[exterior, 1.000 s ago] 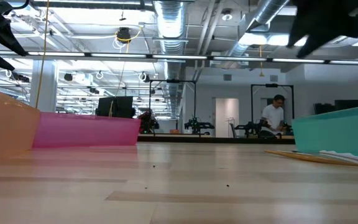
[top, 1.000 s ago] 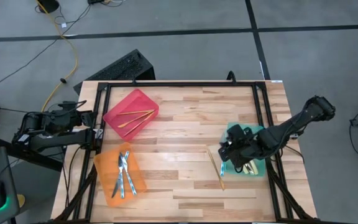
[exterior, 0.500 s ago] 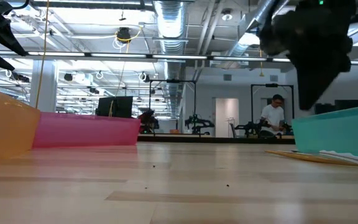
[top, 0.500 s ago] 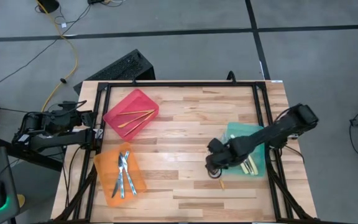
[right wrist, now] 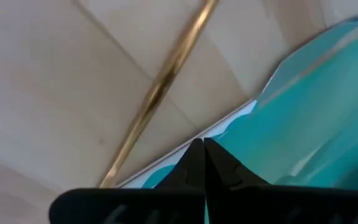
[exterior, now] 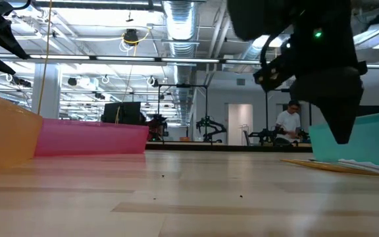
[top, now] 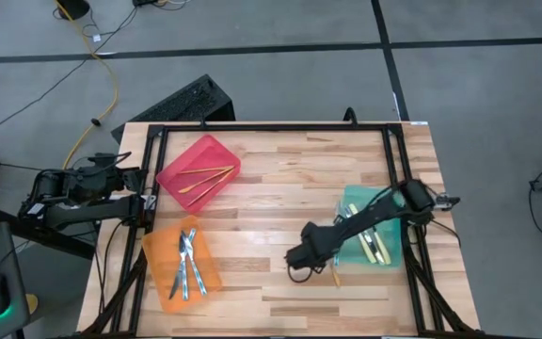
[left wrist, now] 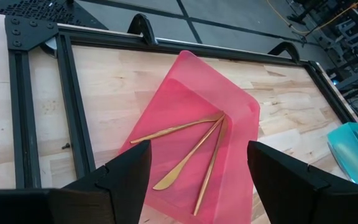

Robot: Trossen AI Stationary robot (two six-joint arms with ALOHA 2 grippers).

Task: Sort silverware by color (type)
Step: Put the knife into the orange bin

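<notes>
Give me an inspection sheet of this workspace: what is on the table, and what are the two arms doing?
Surface: wooden table inside a black frame.
Job's things: three gold pieces in the red bin; silvery pieces in the orange bin; yellow-handled pieces in the teal bin; one gold piece loose on the wood beside the teal bin.
Clutter: nothing seen.
Grippers: right gripper shut, low over the wood near the loose piece; left gripper open, waiting at the table's left edge.
Cables: yellow cable on the floor.
Surroundings: person far behind.
</notes>
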